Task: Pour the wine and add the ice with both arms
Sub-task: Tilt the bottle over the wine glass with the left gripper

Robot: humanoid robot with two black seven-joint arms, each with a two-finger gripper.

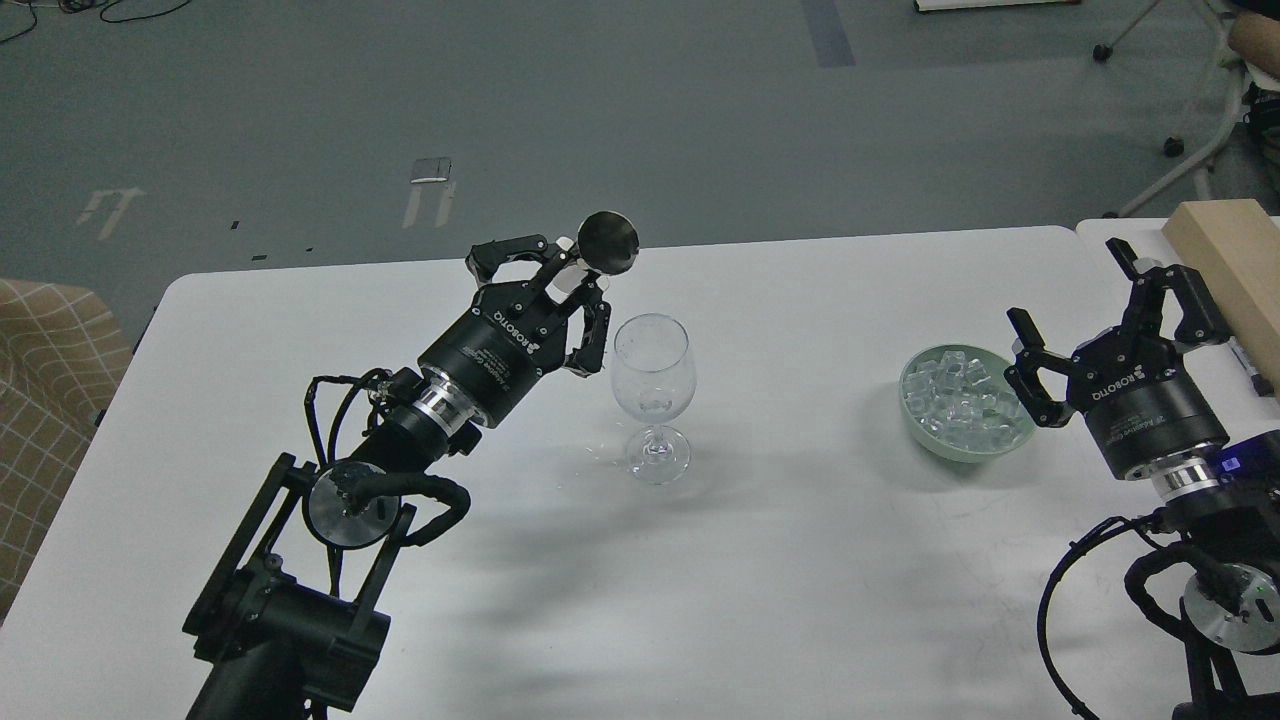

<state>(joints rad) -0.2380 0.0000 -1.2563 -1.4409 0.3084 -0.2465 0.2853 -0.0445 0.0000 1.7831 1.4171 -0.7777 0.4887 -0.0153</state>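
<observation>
My left gripper (556,292) is shut on a small metal cup. The cup's round end points up and away, just left of and above the rim of the clear stemmed wine glass (651,385). The glass stands upright mid-table and looks empty apart from faint glints. The ice (962,395), many small clear cubes, fills a pale green bowl (948,448) at the right. My right gripper (1066,284) is open and empty, its fingers spread just right of the bowl's rim.
The white table (800,560) carries everything. A light wooden block (1228,252) lies at the far right behind the right gripper, with a dark pen-like thing (1250,366) beside it. A checked chair (50,380) stands off the table's left edge.
</observation>
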